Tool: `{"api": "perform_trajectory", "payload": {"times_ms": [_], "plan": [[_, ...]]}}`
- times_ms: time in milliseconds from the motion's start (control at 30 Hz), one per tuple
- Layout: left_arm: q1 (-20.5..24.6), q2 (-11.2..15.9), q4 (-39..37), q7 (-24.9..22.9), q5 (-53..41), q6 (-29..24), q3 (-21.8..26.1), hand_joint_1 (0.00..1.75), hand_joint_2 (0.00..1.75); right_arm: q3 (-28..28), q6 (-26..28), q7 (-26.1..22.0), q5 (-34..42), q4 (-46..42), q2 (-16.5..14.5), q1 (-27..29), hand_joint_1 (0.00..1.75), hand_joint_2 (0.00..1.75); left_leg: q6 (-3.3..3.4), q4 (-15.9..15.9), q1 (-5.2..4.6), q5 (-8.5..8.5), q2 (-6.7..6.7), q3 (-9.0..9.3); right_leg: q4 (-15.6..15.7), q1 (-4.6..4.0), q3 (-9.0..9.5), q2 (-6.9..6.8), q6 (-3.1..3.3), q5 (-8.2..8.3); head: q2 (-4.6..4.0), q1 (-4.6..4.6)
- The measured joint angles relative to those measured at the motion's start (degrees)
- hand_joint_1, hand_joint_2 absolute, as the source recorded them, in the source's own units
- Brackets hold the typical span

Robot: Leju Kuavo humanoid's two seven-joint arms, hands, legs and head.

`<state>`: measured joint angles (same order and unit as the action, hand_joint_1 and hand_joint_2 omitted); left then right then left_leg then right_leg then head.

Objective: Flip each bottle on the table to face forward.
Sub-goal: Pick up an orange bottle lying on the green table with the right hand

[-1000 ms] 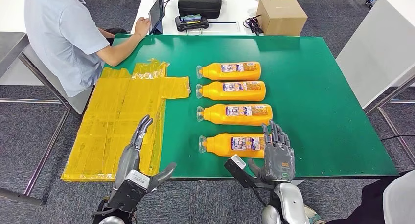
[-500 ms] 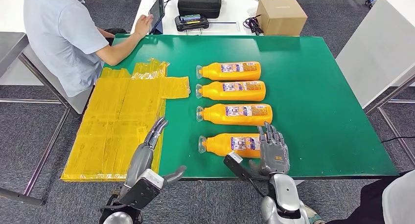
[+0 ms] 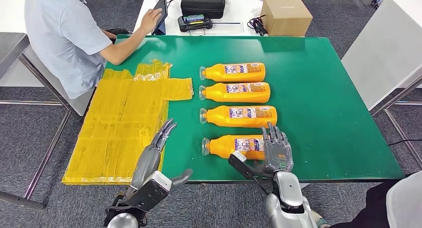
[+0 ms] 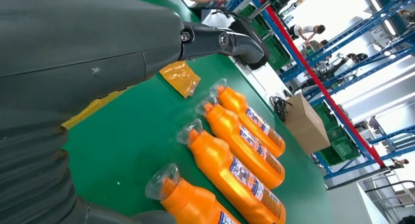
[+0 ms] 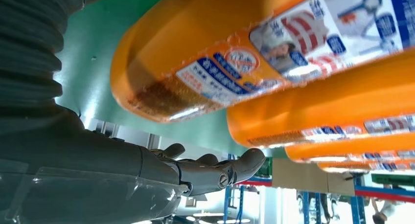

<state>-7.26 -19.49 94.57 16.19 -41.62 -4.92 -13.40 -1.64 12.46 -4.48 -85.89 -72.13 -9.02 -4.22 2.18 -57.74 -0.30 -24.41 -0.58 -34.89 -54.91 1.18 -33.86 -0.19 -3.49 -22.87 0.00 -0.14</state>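
Note:
Four orange bottles lie on their sides in a column on the green table (image 3: pixel 328 98), clear caps to the left and labels up. The nearest bottle (image 3: pixel 231 146) (image 4: pixel 193 204) (image 5: pixel 235 43) is by the front edge; the others (image 3: pixel 239 116) (image 3: pixel 235 92) (image 3: pixel 233 72) lie behind it. My right hand (image 3: pixel 276 152) hovers at the nearest bottle's base end, fingers (image 5: pixel 210 170) spread and extended, holding nothing. My left hand (image 3: pixel 158 147) (image 4: pixel 98 57) reaches over the front left of the table, fingers straight and apart, a little left of that bottle's cap.
A crumpled yellow plastic sheet (image 3: pixel 124 116) covers the table's left side. A person (image 3: pixel 64 34) sits at the far left, one hand on a tablet (image 3: pixel 160 10). A cardboard box (image 3: pixel 286 15) and black case (image 3: pixel 202 1) stand on the white table behind.
My left hand has moved forward and right, over the table's front edge. My right hand has edged closer to the nearest bottle's base. The person's hand has risen on the tablet.

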Motion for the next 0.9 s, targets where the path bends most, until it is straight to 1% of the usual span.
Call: {"api": "perform_trajectory", "payload": {"times_ms": [133, 267, 767, 800, 833, 900], "plan": [[0.39, 0.11, -0.49, -0.14, 3.65, 1.64, -0.29, 0.0, 1.75, 0.02, 0.21, -0.17, 0.01, 2.26, 0.38, -0.89, 0.0, 1.75, 0.0, 0.0, 0.0, 0.0, 0.0, 0.0, 0.0, 0.0, 0.0, 0.0, 0.0, 0.0, 0.0, -0.01], [0.61, 0.15, -0.84, -0.14, 5.35, 2.37, -0.48, 0.0, 1.75, 0.03, 0.27, -0.31, 0.01, 4.12, 0.75, -1.51, 0.0, 1.75, 0.0, 0.0, 0.0, 0.0, 0.01, 0.0, 0.0, 0.0, 0.0, 0.0, 0.0, 0.0, 0.0, -0.01], [0.66, 0.15, -0.92, -0.14, 5.74, 2.63, -0.52, 0.0, 1.75, 0.03, 0.26, -0.33, 0.01, 5.27, 1.09, -2.11, 0.0, 1.75, 0.0, 0.0, 0.0, 0.0, 0.04, 0.03, 0.0, 0.0, 0.0, 0.01, 0.0, 0.0, 0.0, 0.01], [0.66, 0.16, -0.92, -0.14, 5.74, 2.64, -0.52, 0.0, 1.75, 0.03, 0.26, -0.33, 0.01, 5.28, 1.09, -2.12, 0.03, 1.75, 0.0, 0.0, 0.0, 0.0, 0.04, 0.03, 0.0, 0.0, 0.0, 0.01, 0.0, 0.0, 0.0, 0.01], [0.67, 0.16, -0.92, -0.14, 5.75, 2.64, -0.52, 0.0, 1.75, 0.03, 0.26, -0.33, 0.01, 5.33, 1.11, -2.15, 0.13, 1.75, 0.0, 0.0, 0.0, 0.0, 0.04, 0.03, 0.0, 0.0, 0.01, 0.01, 0.0, 0.0, 0.0, 0.01], [0.67, 0.17, -0.92, -0.14, 5.77, 2.64, -0.52, 0.0, 1.75, 0.03, 0.26, -0.33, 0.01, 5.44, 1.14, -2.21, 0.81, 1.75, 0.0, 0.0, 0.0, 0.0, 0.04, 0.03, 0.0, 0.0, 0.01, 0.01, 0.0, 0.0, 0.0, 0.0]]}}
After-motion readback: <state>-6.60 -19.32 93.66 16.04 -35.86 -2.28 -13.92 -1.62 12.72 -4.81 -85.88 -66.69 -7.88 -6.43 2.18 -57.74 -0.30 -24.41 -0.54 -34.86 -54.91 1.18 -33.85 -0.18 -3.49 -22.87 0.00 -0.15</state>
